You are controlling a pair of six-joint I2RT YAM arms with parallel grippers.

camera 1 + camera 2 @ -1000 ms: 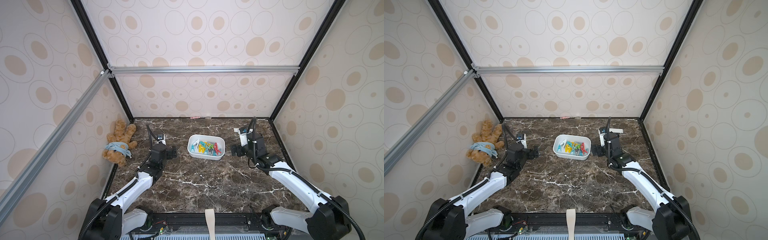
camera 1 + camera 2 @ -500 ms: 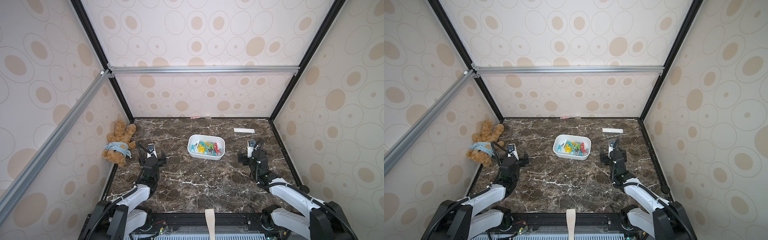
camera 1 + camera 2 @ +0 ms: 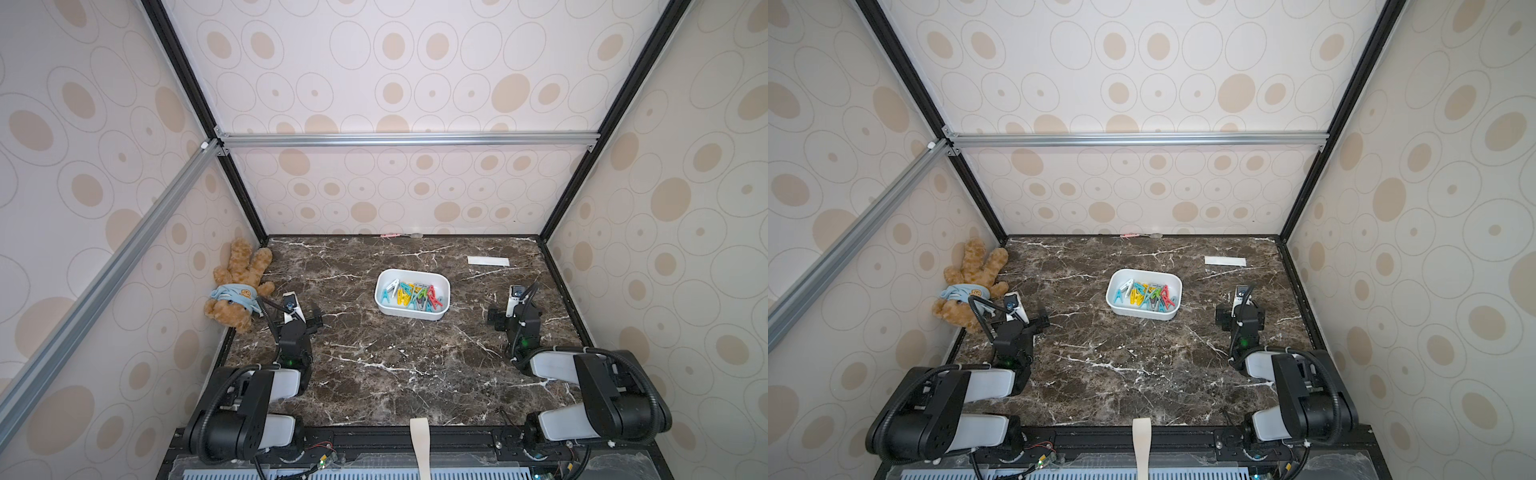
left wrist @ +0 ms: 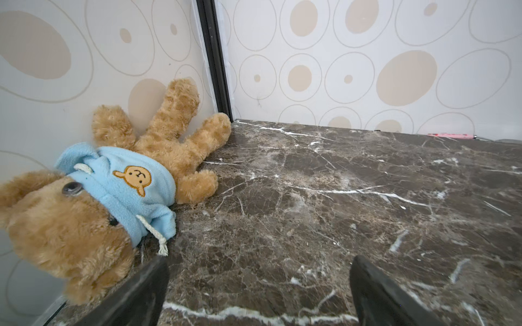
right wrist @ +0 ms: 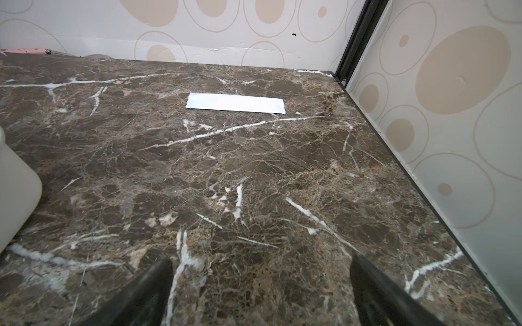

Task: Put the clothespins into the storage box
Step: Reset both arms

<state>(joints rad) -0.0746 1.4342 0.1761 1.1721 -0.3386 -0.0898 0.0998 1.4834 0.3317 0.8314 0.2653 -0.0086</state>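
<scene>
Top views both show the white storage box (image 3: 409,312) sitting near the middle of the dark marble table (image 3: 395,365), a bit toward the back. The clothespins (image 3: 413,296) lie in a mixed heap inside it: yellow, teal, grey, red, green and white ones, all jumbled on top of each other. The left gripper (image 3: 309,319) is low over the table on the left side, well apart from the box, and its claw is spread wide with nothing in it. In the left wrist view the two black fingers (image 4: 135,296) stand far apart, with only bare table between them. Just beside that claw lies a brown teddy bear (image 4: 93,197) in a light blue hoodie, on its back, its head toward the claw and its legs toward the corner of the walls. The right gripper (image 3: 513,322) is low over the table on the right side, off to the side of the box and not touching it. Its claw is spread wide too and holds nothing; in the right wrist view its black fingers (image 5: 147,293) stand apart over bare marble. Past them lies a flat white paper strip (image 5: 236,103) near the back right corner, and one round corner of the box shows at the side of that picture. A small pink thing (image 4: 450,136) lies along the back wall, too small to tell what it is.
</scene>
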